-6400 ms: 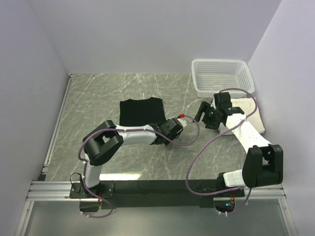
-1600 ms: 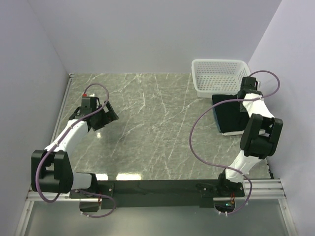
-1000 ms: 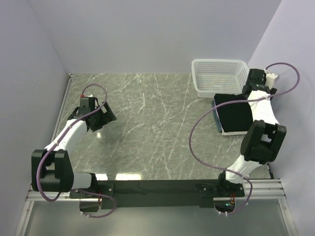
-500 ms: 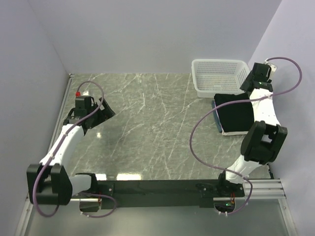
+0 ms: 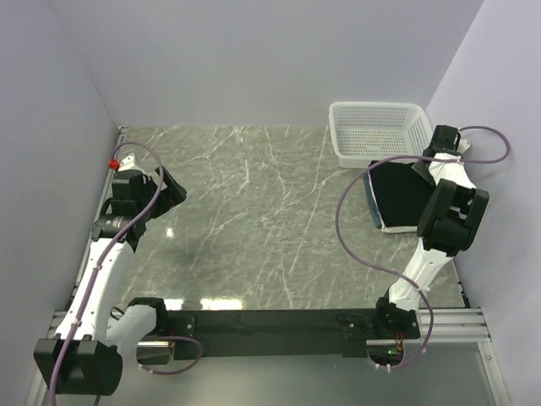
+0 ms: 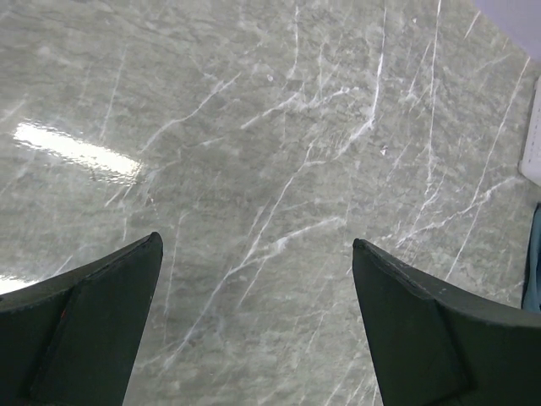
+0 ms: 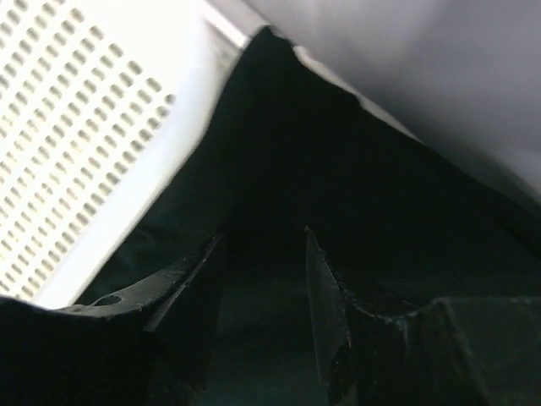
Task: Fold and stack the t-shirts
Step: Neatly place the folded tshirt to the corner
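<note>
Compared with half a second earlier, found the left arm drawn further left and nearer at the left edge of the grey-green marbled worktop (image 5: 270,220), its elbow dropped to the near-left corner, and the right wrist dipped down to the far edge of the shirt stack. Noted also an unchanged outline on the black cloth t-shirt (image 5: 396,193), its right side covered by the right arm (image 5: 425,165).

Saw the left hand (image 5: 169,193) spread wide above bare marble, well apart from both shirts. Confirmed this from the left wrist: left hand (image 6: 255,241) with dark fingers far apart and only veined worktop (image 6: 279,127) between them.

Located the black t-shirt on top of the cream-white cloth t-shirt (image 5: 396,228), at the right side of the worktop, just in front of the white plastic mesh basket (image 5: 376,106) and near the right wall. Made out the cream one only as a pale strip along the black one's near edge.

From the right wrist, saw the right hand (image 7: 265,237) with fingers set close and a narrow gap left, black t-shirt (image 7: 338,152) filling that gap and the basket (image 7: 76,118) just to the left. Could not tell whether those fingers pinched the cloth or merely stood against it.
</note>
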Robot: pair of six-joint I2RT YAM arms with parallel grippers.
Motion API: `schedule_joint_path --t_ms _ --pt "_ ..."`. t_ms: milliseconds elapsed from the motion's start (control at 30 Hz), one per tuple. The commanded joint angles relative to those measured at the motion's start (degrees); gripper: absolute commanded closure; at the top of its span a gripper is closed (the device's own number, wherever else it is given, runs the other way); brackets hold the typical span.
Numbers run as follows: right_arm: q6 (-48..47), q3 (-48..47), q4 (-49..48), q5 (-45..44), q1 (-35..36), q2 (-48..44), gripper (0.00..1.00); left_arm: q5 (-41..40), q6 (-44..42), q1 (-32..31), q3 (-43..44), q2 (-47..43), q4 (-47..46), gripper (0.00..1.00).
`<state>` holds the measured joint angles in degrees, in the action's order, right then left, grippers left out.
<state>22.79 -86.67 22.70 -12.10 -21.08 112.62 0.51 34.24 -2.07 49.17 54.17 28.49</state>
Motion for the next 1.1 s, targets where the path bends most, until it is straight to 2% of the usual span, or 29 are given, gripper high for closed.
schedule_joint_path --t_ms 0,100,233,400,433,633,700,733,767,900,1067 --pt "2.88 0.72 -1.96 -2.58 -0.36 -3.10 0.50 -2.36 1.53 0.22 3.74 -2.93 2.53 0.01" --pt "2.61 0.71 -0.29 -1.80 -0.36 -6.95 0.48 -2.88 2.23 0.22 5.76 -5.12 3.93 0.01" --pt "3.23 0.37 4.45 0.49 -0.19 -14.34 0.40 -6.03 2.32 0.22 9.71 -8.81 6.30 0.01" --pt "1.66 0.01 10.60 5.14 -0.28 -29.27 0.36 -12.80 1.71 0.22 19.63 -10.93 10.79 0.01" --pt "1.04 -0.25 11.22 6.72 -0.28 -31.73 0.36 -15.60 1.19 0.13 24.00 -10.50 13.32 0.01" --pt "0.94 2.21 11.49 11.48 -0.19 -52.30 0.32 -29.32 -0.22 -6.80 39.66 -8.03 19.84 0.00" --pt "-0.45 2.13 11.93 8.60 2.00 -58.98 0.30 -34.59 -1.45 -11.45 42.40 -8.03 20.03 0.01" --pt "-1.24 1.69 12.45 4.23 3.84 -60.92 0.25 -36.36 -2.50 -12.95 44.42 -8.73 19.85 0.01" --pt "-2.47 1.68 12.37 2.53 7.33 -64.42 0.23 -37.68 -3.21 -15.31 44.96 -9.25 19.41 0.01" --pt "-7.22 3.96 12.19 -3.89 14.47 -73.40 0.14 -42.34 -8.65 -18.41 42.51 -15.83 12.05 0.00" --pt "-8.72 12.22 9.31 -7.22 17.12 -84.83 0.12 -42.35 -13.05 -18.68 31.80 -23.57 2.02 0.01"
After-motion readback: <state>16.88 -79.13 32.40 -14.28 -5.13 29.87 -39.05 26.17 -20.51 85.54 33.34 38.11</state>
